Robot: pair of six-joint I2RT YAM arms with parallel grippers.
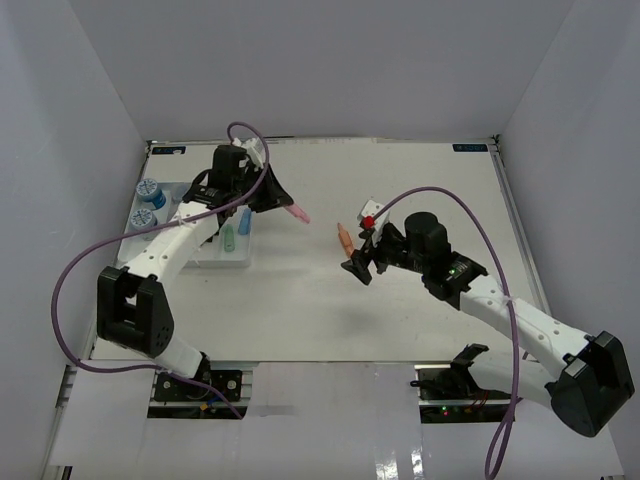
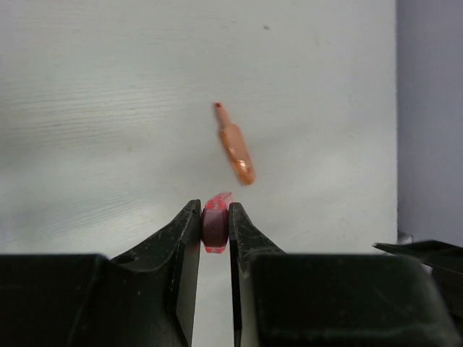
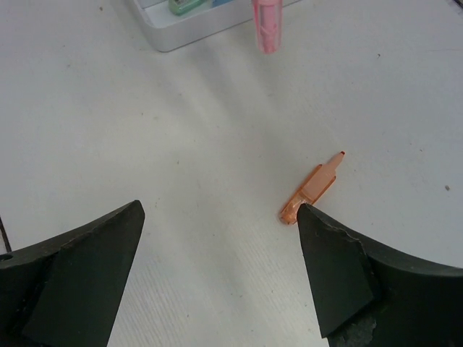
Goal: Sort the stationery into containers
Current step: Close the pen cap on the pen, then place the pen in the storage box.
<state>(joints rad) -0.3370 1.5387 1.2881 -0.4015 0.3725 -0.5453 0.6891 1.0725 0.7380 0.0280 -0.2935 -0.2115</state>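
Note:
My left gripper [image 1: 281,203] [image 2: 215,205] is shut on a pink marker [image 1: 298,213] [image 2: 214,225], held above the table just right of the white tray [image 1: 222,263]. An orange marker [image 1: 344,238] [image 2: 236,148] [image 3: 312,188] lies loose on the table between the two arms. My right gripper [image 1: 362,252] [image 3: 219,210] hovers open beside it, and its right fingertip [image 3: 318,231] is next to the marker's butt end. The jaws hold nothing. The pink marker [image 3: 266,25] also shows at the top of the right wrist view.
The tray [image 3: 181,35] stands at the left and holds two blue-lidded jars [image 1: 148,190], a green marker [image 1: 228,238] and a blue marker [image 1: 244,220]. White walls enclose the table on the left, back and right.

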